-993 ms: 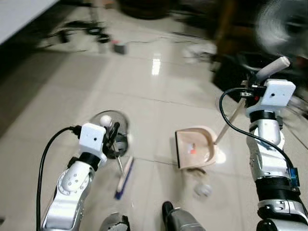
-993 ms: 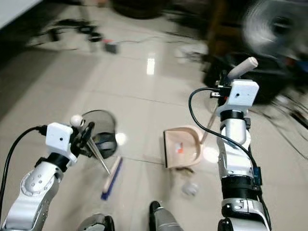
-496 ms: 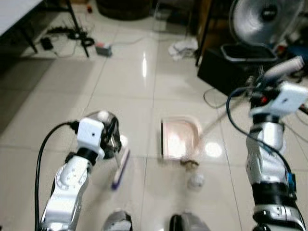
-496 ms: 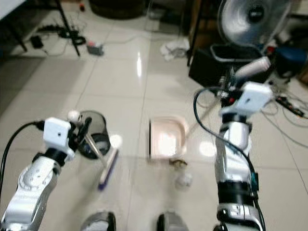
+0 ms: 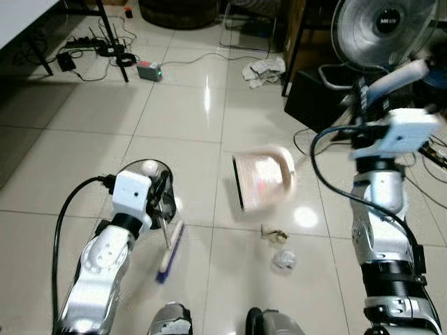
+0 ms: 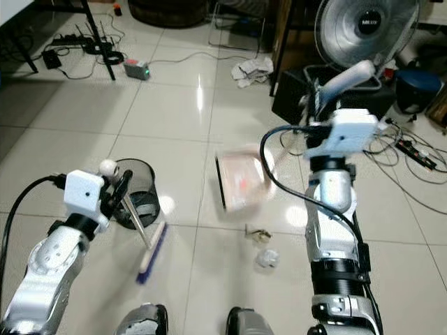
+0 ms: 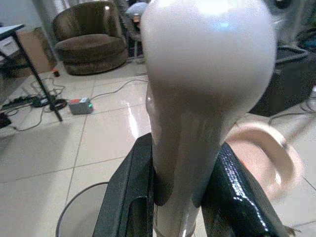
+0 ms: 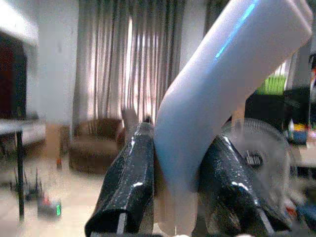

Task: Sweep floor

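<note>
My left gripper (image 5: 160, 197) is shut on the thin handle of a small broom whose white-and-blue brush head (image 5: 170, 244) rests on the tiles. In the left wrist view the handle's round white knob (image 7: 207, 64) stands between the black fingers (image 7: 236, 195). My right gripper (image 5: 363, 106) is shut on the long pale handle (image 5: 399, 72) of a pink dustpan (image 5: 262, 178). The dustpan hangs blurred and tilted above the floor. A crumpled white wad (image 5: 283, 259) and a brown scrap (image 5: 274, 235) lie on the tiles in front of it.
A black mesh bin (image 6: 140, 192) stands just behind my left gripper. A standing fan (image 5: 377, 28), a black box (image 5: 314, 98) and loose cables sit at the back right. A power strip (image 5: 148, 70) and a rag (image 5: 262, 68) lie further back. My feet show at the bottom edge.
The right arm has lifted the dustpan off the floor and tipped it; it lay flat on the tiles before. The left gripper still holds the broom in the same spot.
</note>
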